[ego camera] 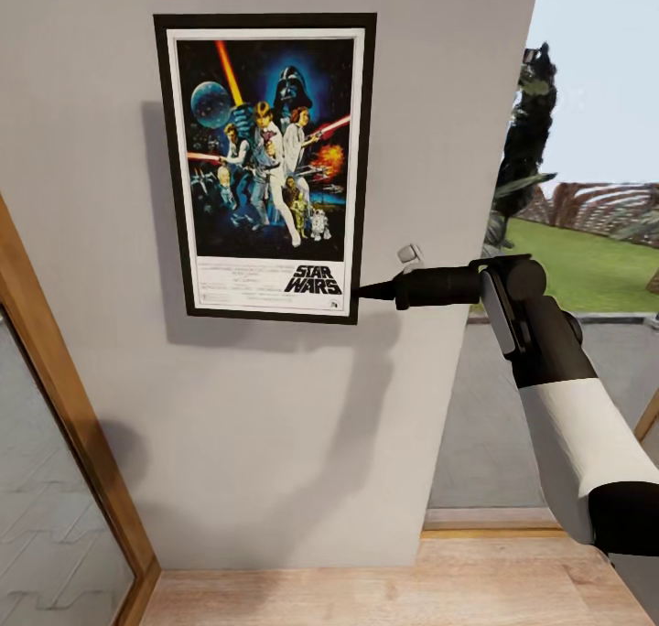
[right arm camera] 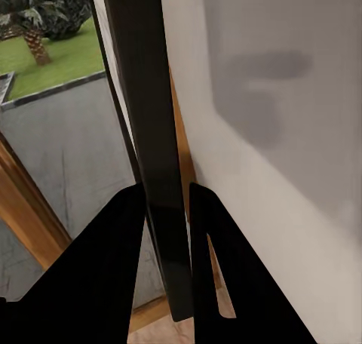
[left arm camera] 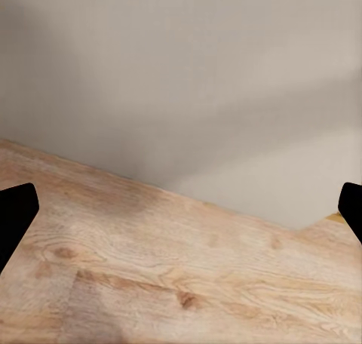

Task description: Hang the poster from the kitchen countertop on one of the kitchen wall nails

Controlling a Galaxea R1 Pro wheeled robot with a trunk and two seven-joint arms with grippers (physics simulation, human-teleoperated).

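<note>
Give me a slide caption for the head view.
Right gripper pinching the poster's lower corner, holding it up in front of the grey wall.

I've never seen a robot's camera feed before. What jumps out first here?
A framed Star Wars poster is held upright in front of the grey wall. The right gripper, on a black-and-white arm reaching in from the right, pinches the poster's lower right corner. Beyond the wall's right edge lie a green lawn and trees.

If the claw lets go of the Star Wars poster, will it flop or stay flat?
Probably stays flat: the poster has a straight black frame. It looks thin, so likely light. The right claw pinches only one corner edge, so it might swing or slip.
</note>
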